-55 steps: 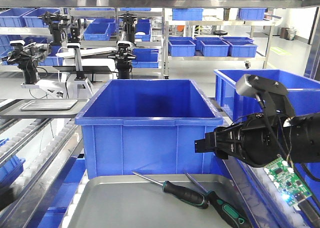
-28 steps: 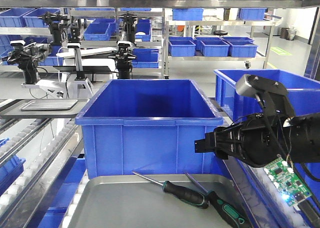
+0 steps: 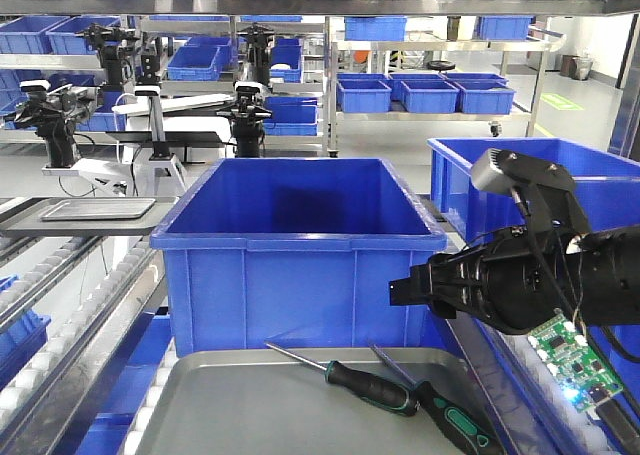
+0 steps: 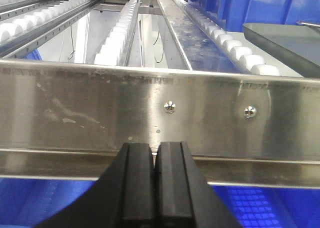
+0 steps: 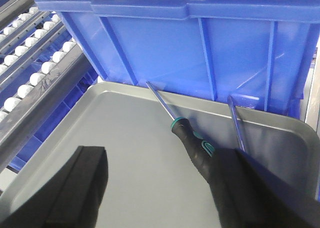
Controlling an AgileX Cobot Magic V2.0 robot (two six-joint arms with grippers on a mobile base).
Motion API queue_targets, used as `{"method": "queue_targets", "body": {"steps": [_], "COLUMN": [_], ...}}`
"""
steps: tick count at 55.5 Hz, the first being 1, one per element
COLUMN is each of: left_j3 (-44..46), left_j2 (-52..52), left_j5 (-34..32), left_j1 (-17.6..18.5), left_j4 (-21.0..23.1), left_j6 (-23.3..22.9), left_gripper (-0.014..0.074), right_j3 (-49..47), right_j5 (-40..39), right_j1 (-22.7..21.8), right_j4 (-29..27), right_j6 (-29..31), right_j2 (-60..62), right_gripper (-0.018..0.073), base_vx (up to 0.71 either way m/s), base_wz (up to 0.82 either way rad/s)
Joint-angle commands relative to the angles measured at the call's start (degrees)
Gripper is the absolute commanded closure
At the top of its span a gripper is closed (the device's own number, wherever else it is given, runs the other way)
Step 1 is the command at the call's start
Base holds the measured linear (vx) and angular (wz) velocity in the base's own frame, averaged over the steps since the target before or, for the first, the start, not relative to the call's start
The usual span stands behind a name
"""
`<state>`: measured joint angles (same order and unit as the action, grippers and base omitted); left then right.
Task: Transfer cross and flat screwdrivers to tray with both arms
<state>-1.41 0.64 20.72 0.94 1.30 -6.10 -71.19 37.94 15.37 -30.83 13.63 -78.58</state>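
Already both screwdrivers (image 3: 375, 385) lie in the grey tray (image 3: 230, 415), shafts angled toward the blue bin (image 3: 300, 245). Left gripper (image 4: 155, 153), jaws together, faces a steel rail away from the tray; right gripper (image 5: 160, 188), jaws apart, hangs over the handles.

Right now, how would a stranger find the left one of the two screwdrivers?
Find the big blue bin; the grey tray lies before it. Of the two screwdrivers there, it is the left screwdriver, its whole shaft visible, tip near the bin wall; the right screwdriver lies beside it.
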Motion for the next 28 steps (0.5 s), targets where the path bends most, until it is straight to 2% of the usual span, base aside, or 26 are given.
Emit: {"method": "queue_targets", "body": {"steps": [1,16,21,28], "left_j3": [1.32,1.32,1.32,1.37], "left_j2": [0.05,0.05,0.05,0.05], "left_j5": [-4.09,-4.09,-4.09,-4.09], "left_j1": [-0.07,-0.07,-0.07,-0.07], "left_j4": [0.04,0.04,0.04,0.04], "left_j6": [-0.49,-0.49,-0.49,-0.49], "left_gripper": [0.0602,0.0602,0.0602,0.0602], "right_j3": [-1.94,-1.74,1.97,13.93], "right_j5": [-3.26,-3.78,-8.29,-19.16], "right_j1": [-0.13,-0.13,-0.19,-0.13], "right_j4": [-1.01,-0.08,3.24,6.13], "right_j6": [0.51,0.56,-0.01,-0.52], "right_j2": [2.02,1.90,5.81,16.66], "right_gripper": [0.0047,0.0048,0.0063,0.0128], "base_vx": [0.00,0.00,0.00,0.00], "base_wz": [0.00,0.00,0.00,0.00]}}
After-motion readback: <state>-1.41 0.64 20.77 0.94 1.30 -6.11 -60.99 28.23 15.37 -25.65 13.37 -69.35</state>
